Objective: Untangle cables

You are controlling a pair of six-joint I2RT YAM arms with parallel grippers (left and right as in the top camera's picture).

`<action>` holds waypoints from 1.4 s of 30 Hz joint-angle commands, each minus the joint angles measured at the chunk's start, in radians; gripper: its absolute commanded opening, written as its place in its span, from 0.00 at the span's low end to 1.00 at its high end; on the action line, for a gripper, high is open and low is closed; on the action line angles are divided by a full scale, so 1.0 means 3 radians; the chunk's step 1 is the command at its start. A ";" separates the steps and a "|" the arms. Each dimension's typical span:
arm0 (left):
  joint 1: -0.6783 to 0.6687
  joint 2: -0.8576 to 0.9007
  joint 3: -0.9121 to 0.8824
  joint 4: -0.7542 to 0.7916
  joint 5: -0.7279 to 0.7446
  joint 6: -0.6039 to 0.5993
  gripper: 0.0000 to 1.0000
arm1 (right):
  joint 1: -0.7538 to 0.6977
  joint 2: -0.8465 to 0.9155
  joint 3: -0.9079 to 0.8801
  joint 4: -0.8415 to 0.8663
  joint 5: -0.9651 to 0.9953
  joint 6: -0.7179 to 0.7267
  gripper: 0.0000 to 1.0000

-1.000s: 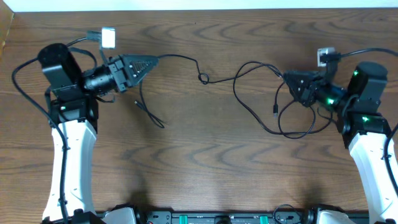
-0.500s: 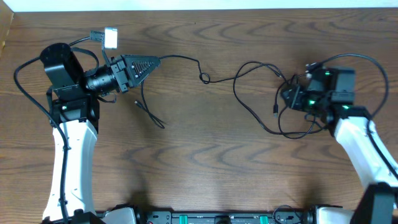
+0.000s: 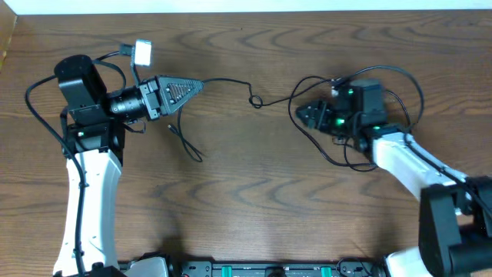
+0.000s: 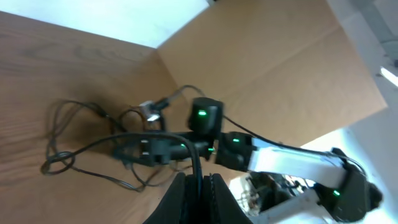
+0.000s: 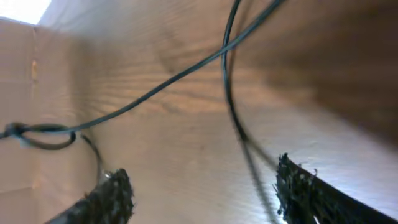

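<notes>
The brown wooden tabletop (image 3: 246,200) held tangled cables (image 5: 225,53); the left gripper (image 3: 200,83) pinched one black cable (image 3: 254,99), and the right gripper (image 5: 205,186) stood spread.

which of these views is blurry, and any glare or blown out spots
Overhead: sharp and evenly lit, the cables crisp against the table. Left wrist: soft all over, with blown-out white along the top and at the right edge. Right wrist: the blurriest, the cable smeared, a blown-out white patch in the top-left corner.
</notes>
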 commanded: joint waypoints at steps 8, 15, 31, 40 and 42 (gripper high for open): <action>-0.0024 -0.0473 -0.0022 0.0003 0.0215 -0.0024 0.08 | 0.0254 0.0310 0.0025 0.0717 -0.0015 0.2206 0.70; -0.0024 -0.0621 -0.0022 -0.0001 0.0247 -0.0023 0.08 | 0.0390 0.0787 0.0025 0.1417 0.0169 0.2810 0.62; -0.0024 -0.0670 -0.0023 -0.0003 0.0253 0.0111 0.08 | 0.0189 0.0829 0.0058 0.1486 0.0174 0.1787 0.01; -0.0024 -0.0568 -0.0052 -0.0003 0.0188 0.0374 0.08 | 0.0328 0.0301 0.0243 0.1006 0.0201 0.0662 0.02; -0.0024 -0.0511 -0.0066 -0.0004 0.0189 0.0394 0.08 | 0.0390 0.0148 0.0342 0.0749 0.0317 0.0310 0.01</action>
